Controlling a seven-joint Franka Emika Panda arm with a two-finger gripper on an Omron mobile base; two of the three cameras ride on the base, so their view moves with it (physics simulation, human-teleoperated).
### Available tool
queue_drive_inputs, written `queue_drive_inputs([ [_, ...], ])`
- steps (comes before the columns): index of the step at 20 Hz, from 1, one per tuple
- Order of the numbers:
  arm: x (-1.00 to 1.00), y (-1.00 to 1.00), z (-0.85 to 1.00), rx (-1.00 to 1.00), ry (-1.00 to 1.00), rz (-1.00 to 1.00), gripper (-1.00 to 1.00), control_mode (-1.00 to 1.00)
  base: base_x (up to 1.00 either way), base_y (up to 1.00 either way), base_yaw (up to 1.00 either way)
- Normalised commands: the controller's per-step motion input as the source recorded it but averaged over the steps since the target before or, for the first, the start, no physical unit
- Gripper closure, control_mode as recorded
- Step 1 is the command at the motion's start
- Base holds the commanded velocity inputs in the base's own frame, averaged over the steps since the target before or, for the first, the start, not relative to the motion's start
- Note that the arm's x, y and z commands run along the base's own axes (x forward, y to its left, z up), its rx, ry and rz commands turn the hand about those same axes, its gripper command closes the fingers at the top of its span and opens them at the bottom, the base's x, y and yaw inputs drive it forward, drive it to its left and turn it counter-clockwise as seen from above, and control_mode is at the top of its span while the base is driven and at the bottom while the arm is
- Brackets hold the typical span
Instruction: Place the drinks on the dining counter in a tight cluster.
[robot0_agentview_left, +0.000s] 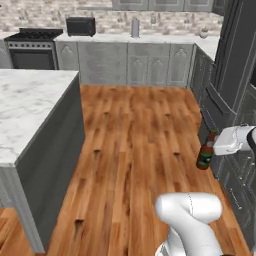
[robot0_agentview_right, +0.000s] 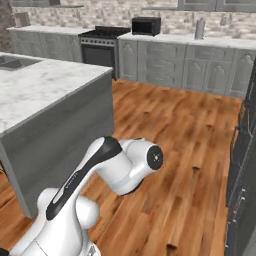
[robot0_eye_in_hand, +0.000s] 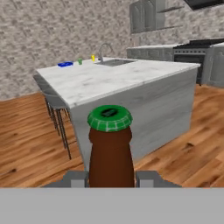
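— What's in your left base view?

— My gripper (robot0_agentview_left: 216, 145) hangs out at the right edge, beside the dark cabinet fronts (robot0_agentview_left: 227, 150), and it is pinching the beer bottle (robot0_agentview_left: 205, 154). The bottle is dark brown with a green band low on its body, and it hangs above the wood floor (robot0_agentview_left: 135, 145), a little tilted. The dining counter (robot0_agentview_left: 30, 105), white marble with grey veins, stands well apart from it at the left.

— And from the right base view?

— There I see my white arm (robot0_agentview_right: 115, 170) bent low in the foreground, and the dining counter (robot0_agentview_right: 45, 85) to the left with a corner of its sink (robot0_agentview_right: 12, 61) at the far edge. A stove (robot0_agentview_right: 102, 45) and a dark microwave (robot0_agentview_right: 146, 25) sit along the back wall.

— The hand view?

— The beer bottle (robot0_eye_in_hand: 111, 148) stands right between my fingertips (robot0_eye_in_hand: 146, 178), both pressed against its brown neck, its green cap facing the camera. Behind it lies the dining counter (robot0_eye_in_hand: 109, 78) with its faucet (robot0_eye_in_hand: 104, 50), stools (robot0_eye_in_hand: 54, 109) at its left side, and a few small coloured things (robot0_eye_in_hand: 65, 64) near the far end, too small to tell.
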Motion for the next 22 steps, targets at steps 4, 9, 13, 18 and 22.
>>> queue_drive_inputs([
  [4,0.00,0.00,0.00,0.00,0.00,0.00,1.00,1.00,0.66,0.63,0.01],
  [9,0.00,0.00,0.00,0.00,0.00,0.00,1.00,1.00,0.25,0.96,-0.01],
  [13,0.00,0.00,0.00,0.00,0.00,0.00,1.00,1.00,-0.01,1.00,0.11],
  [18,0.00,0.00,0.00,0.00,0.00,0.00,1.00,1.00,0.00,0.97,0.29],
  [22,0.00,0.00,0.00,0.00,0.00,0.00,1.00,1.00,-0.02,0.56,0.14],
])
